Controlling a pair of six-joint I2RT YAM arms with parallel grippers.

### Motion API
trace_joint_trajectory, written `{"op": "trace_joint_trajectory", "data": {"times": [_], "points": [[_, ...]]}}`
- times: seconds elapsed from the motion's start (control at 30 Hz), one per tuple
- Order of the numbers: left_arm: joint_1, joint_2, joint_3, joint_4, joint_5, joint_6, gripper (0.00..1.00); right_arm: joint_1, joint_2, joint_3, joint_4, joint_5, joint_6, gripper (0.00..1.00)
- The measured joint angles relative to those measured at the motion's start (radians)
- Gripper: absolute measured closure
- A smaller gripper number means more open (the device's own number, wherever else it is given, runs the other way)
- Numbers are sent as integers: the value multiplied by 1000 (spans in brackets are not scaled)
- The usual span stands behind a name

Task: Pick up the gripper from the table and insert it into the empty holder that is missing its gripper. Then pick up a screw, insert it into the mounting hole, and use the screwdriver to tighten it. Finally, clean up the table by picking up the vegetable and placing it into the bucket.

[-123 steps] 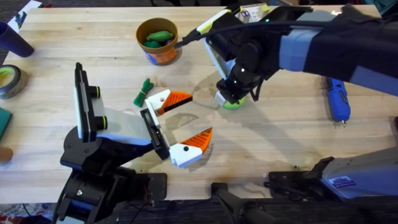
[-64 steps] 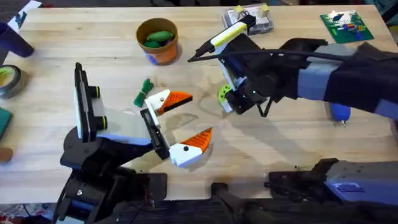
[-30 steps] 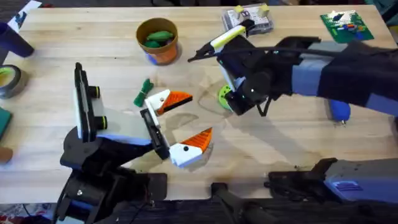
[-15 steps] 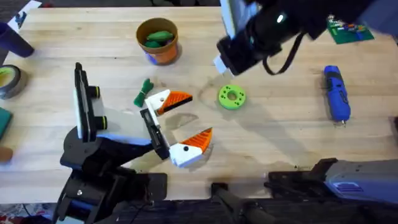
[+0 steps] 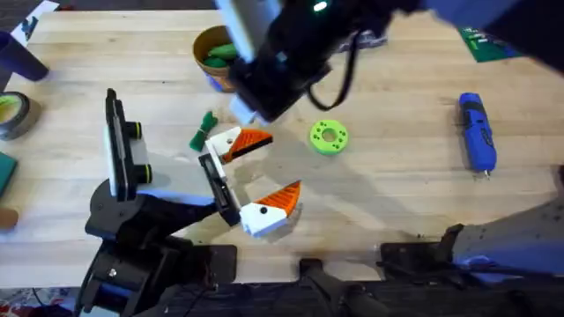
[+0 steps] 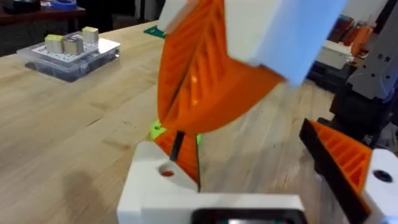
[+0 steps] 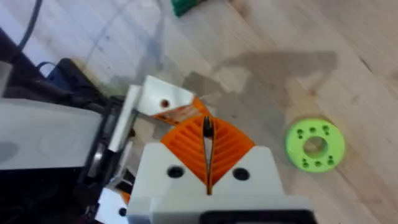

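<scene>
My right pincer (image 7: 208, 163): white body, orange ribbed pads (image 7: 227, 148) pressed together. One finger of my left pincer: white block, orange ribbed wedge tip. Second one (image 5: 270, 209) alike, at my left arm's 4 o'clock. My left arm: black base, white parts, black plates. Disc (image 5: 329, 137): bright green, ring of small holes. Screwdriver (image 5: 476, 132): blue. Bucket (image 5: 217, 62): yellow-orange, green vegetable inside. Table (image 5: 388, 202): pale wood grain.

My left arm, black-based with white parts and upright black plates, stands at the counter's near left. Two white blocks with orange ribbed wedge tips sit at its plates: one finger of my left gripper (image 5: 240, 142) farther, the other (image 5: 271, 208) nearer. The blue screwdriver (image 5: 477, 132) lies far right. The yellow-orange bucket (image 5: 214, 60) holds a green vegetable (image 5: 214, 55).
</scene>
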Motion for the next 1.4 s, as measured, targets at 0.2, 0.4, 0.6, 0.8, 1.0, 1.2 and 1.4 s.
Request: {"op": "trace_joint_trajectory", "data": {"times": [0.2, 0.4, 0.6, 0.8, 1.0, 1.2, 1.4], "points": [[0, 0, 0, 0, 0, 0, 7, 75, 44, 28, 33, -8, -11, 995], [0, 0, 0, 0, 0, 0, 7, 101, 44, 31, 34, -24, -29, 995], [0, 0, 0, 0, 0, 0, 7, 101, 44, 31, 22, -22, -34, 995], [0, 0, 0, 0, 0, 0, 7, 101, 44, 31, 24, -2, -37, 995], [0, 0, 0, 0, 0, 0, 7, 101, 50, 31, 23, -1, -37, 995], [0, 0, 0, -1, 0, -3, 7, 101, 85, 32, 23, 0, -37, 995], [0, 0, 0, 0, 0, -4, 7, 101, 92, 32, 25, 0, -41, 995]]}}
